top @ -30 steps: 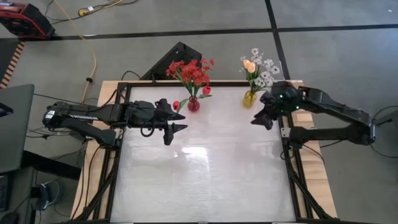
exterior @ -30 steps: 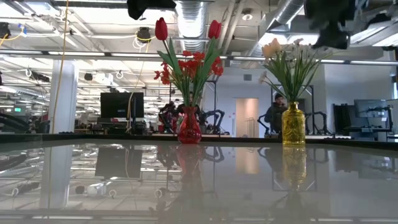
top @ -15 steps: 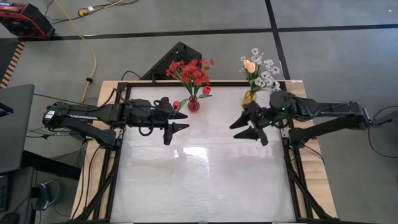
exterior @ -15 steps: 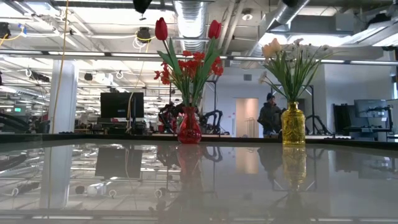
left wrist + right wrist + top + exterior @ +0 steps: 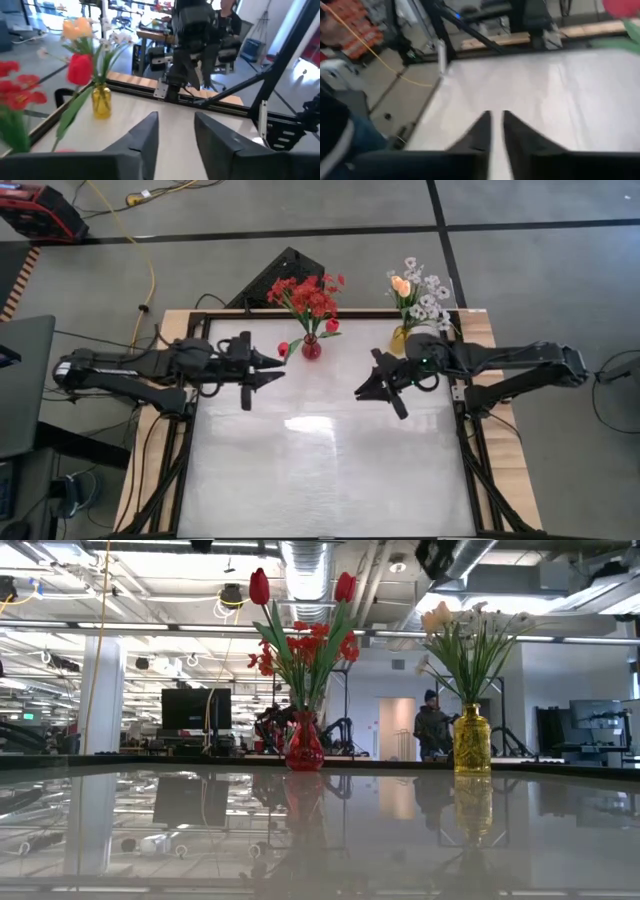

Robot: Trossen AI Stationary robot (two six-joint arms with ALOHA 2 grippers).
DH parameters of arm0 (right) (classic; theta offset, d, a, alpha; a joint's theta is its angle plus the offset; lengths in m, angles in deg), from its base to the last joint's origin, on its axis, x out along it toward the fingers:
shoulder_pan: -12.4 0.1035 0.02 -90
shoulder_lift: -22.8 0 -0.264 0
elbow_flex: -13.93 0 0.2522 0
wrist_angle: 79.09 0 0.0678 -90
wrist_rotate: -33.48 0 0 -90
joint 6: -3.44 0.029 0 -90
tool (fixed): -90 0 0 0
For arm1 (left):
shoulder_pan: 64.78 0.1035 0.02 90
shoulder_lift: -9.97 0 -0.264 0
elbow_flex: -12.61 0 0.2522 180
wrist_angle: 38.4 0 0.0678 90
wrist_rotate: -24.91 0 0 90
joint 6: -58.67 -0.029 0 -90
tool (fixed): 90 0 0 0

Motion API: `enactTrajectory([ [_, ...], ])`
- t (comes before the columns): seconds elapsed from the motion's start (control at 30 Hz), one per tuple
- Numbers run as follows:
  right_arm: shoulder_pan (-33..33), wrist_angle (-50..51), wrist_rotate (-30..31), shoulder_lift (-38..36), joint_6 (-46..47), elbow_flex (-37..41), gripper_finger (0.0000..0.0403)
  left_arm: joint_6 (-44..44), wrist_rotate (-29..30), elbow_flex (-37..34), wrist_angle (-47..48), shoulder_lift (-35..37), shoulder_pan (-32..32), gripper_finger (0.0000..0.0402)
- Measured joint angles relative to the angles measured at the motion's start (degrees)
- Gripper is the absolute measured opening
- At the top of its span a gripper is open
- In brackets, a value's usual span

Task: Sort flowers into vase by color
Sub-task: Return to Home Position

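Red flowers [image 5: 310, 295] in red vase [image 5: 311, 348], cream-white flowers [image 5: 420, 295] in yellow vase [image 5: 401, 337], at bench [image 5: 330, 470] far edge. Left tool [image 5: 272, 370] narrowly parted, right tool [image 5: 365, 388] narrowly parted, both empty above bench.

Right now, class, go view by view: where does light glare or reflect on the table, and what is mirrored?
High view: a pale glare patch on the table, lower in frame than the left pincer and right pincer. Low view: the glossy table mirrors the red vase, yellow vase and ceiling lights. Right wrist view: a bright sheen across the table.
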Motion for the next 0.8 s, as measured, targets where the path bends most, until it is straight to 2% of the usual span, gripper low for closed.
enactTrajectory([
  [0.07,-1.5,0.2,-0.1,-0.3,-1.7,2.2,0.0047,0.3,0.3,-3.0,-1.3,2.4,0.6,0.0091],
  [0.13,-4.2,-0.2,-0.3,-1.2,-1.7,5.1,0.0018,0.9,0.3,-6.0,-3.1,4.7,1.5,0.0065],
  [0.27,-10.7,-5.7,-3.9,-3.9,0.3,12.6,0.0029,1.3,-1.0,-12.2,-7.3,9.1,2.9,0.0014],
  [0.43,-17.0,-17.0,-10.7,-5.7,3.8,21.1,0.0016,3.7,-3.0,-21.3,-14.5,14.2,3.8,0.0004],
  [0.7,-19.9,-21.7,-10.9,-6.4,4.8,28.4,0.0016,9.7,-3.4,-36.1,-30.8,20.2,3.9,0.0],
  [0.8,-19.2,-24.4,-9.1,-7.6,6.8,31.5,0.0016,11.1,-2.7,-38.3,-30.9,23.1,3.9,0.0],
])
